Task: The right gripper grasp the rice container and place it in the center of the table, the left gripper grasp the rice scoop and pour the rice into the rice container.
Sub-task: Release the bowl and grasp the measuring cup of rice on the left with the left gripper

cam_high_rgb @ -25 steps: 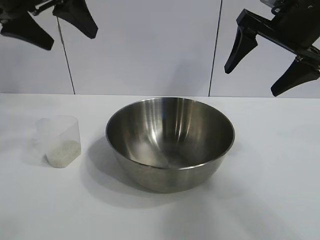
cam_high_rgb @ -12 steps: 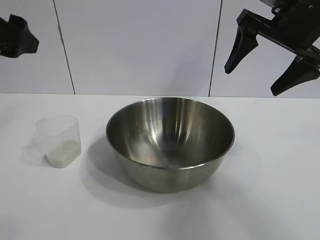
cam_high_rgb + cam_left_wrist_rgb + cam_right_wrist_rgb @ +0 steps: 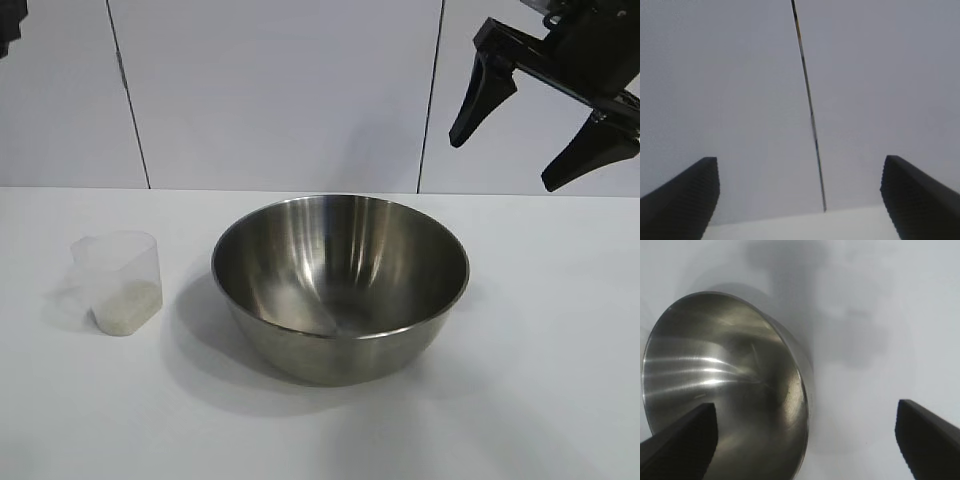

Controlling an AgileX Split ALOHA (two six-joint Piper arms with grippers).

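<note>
The rice container [image 3: 340,285], a wide shiny steel bowl, stands empty at the middle of the white table [image 3: 560,350]. The rice scoop [image 3: 118,283], a small clear plastic cup, stands upright left of it, apart from it, with rice [image 3: 127,305] heaped at its bottom. My right gripper [image 3: 507,160] hangs open and empty high above the bowl's right side; in the right wrist view [image 3: 806,404] its fingers straddle the bowl's rim [image 3: 802,390] from well above. My left gripper [image 3: 800,160] is open and empty, facing the wall; only a dark sliver of it shows at the exterior view's top left corner.
A white panelled wall [image 3: 280,90] with dark vertical seams stands behind the table. The seam [image 3: 810,110] and the table's back edge [image 3: 790,222] show in the left wrist view.
My left gripper has moved up and to the left, almost out of the exterior view. The right gripper, bowl and cup have not moved.
</note>
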